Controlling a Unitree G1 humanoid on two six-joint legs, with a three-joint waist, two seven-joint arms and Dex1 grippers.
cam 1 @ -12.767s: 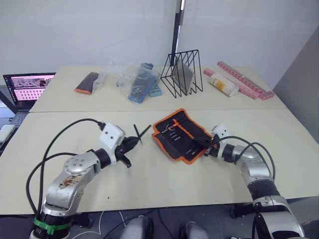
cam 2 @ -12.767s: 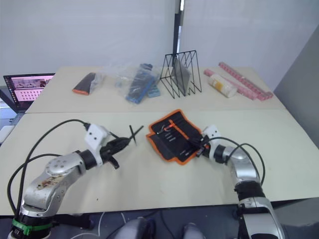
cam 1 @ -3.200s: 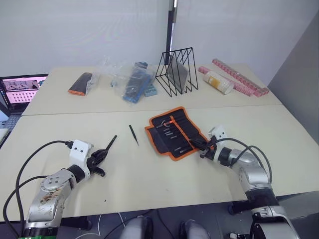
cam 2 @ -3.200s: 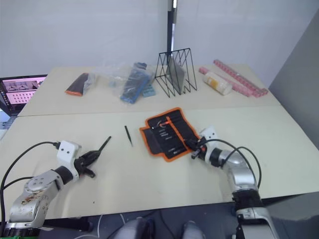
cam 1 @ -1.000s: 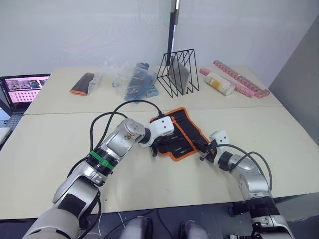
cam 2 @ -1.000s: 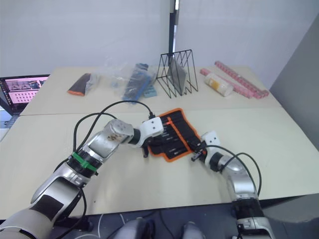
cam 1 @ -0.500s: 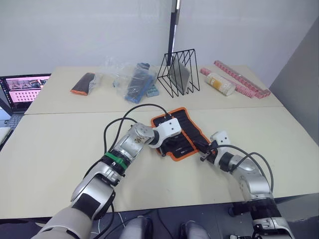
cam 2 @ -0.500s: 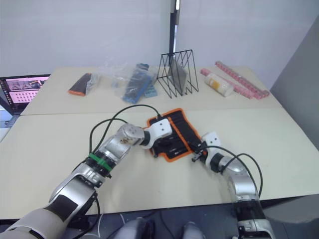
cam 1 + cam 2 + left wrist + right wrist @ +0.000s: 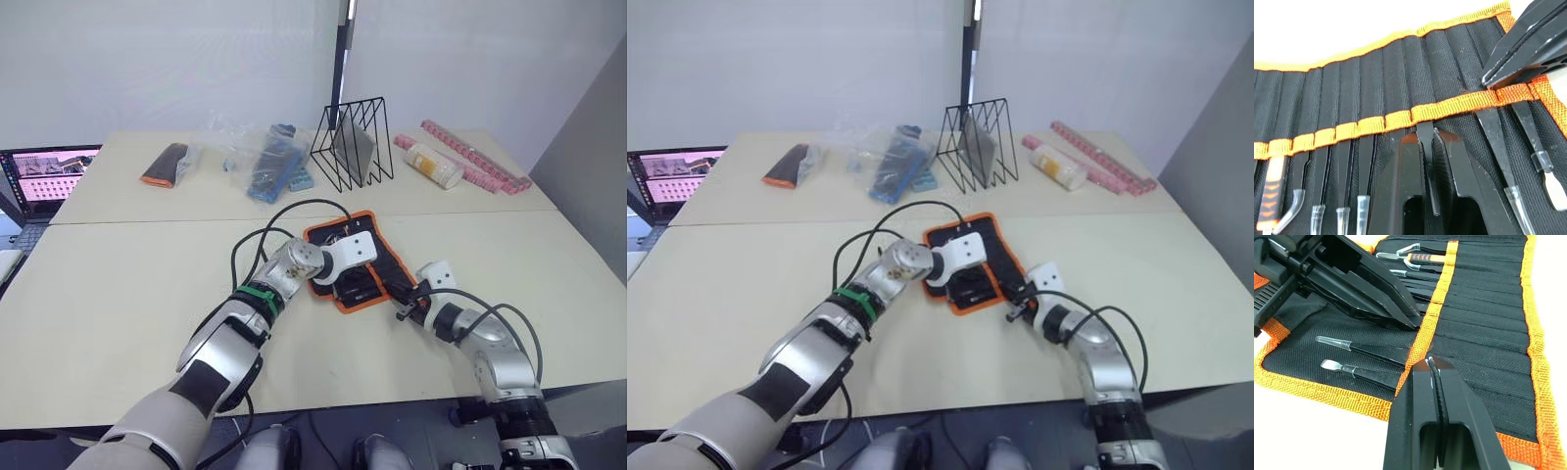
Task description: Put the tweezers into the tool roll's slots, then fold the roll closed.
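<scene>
The tool roll (image 9: 358, 266) lies open on the near table, in front of the wire rack (image 9: 353, 142), and both arms meet over it. The left gripper (image 9: 1429, 161) has its jaws almost shut on one pair of the tweezers (image 9: 1426, 147), whose end sits right at the roll's orange band (image 9: 1400, 117), going into a slot there. Other tweezers (image 9: 1342, 166) already sit in slots beside it along the band, clear caps on their tips. The right gripper (image 9: 1434, 377) is closed with its tip on the band at the roll's near edge, probably pinning the fabric, though I can't see whether it nips any cloth.

The risk, as I judge it, is the tweezers skewing in that thin pinch and catching the band's edge instead of sliding under; a push then would bunch the roll or drag it out from under the right gripper. The two grippers are also close together.

I can read no brand or lettering on the roll or tools.
</scene>
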